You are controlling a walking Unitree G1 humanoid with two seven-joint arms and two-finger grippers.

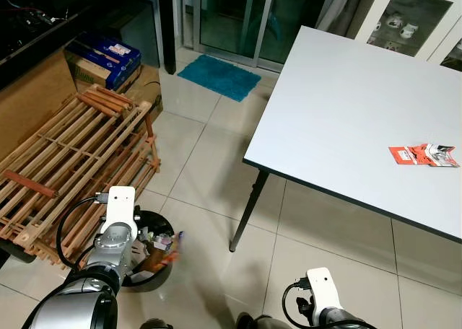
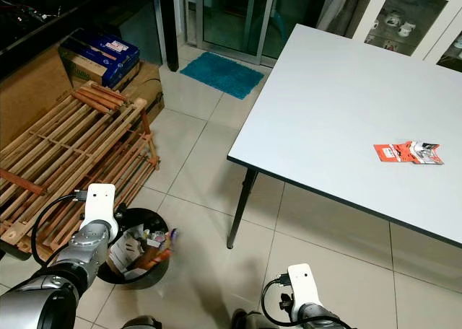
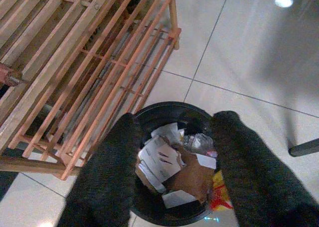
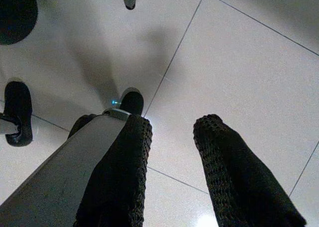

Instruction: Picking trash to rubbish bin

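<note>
Left claw (image 3: 172, 162) is held directly above the rubbish bin (image 3: 149, 115), fingers (image 3: 107, 177) spread, nothing pinched between them. In the left wrist view the bin mouth is framed between the two fingers. The bin is black and round, set on the tiled floor (image 1: 209, 170) just beside the wooden slatted rack (image 1: 72, 156). Inside it, crumpled paper and cardboard trash (image 3: 172, 165) can be made out, plus a red-yellow wrapper (image 3: 219, 194) at the rim. In the eye views the left arm (image 1: 115, 231) is seen over the bin's rack-side edge.

Right claw (image 4: 169, 162) is hung low over bare floor tiles, fingers (image 4: 122, 172) spread, empty. A silver limb segment and dark foot-like shapes are seen near it in the right wrist view; what they are cannot be told.

A red-and-white wrapper (image 1: 424, 155) is lying flat on the white desk (image 1: 339, 105), near its right side, well apart from both claws and the bin.

Other items noted: blue mat (image 1: 219, 76) by the glass door, blue box (image 1: 108, 55) on cardboard cartons behind the rack, glass-front cabinet (image 1: 408, 15) beyond the desk.
</note>
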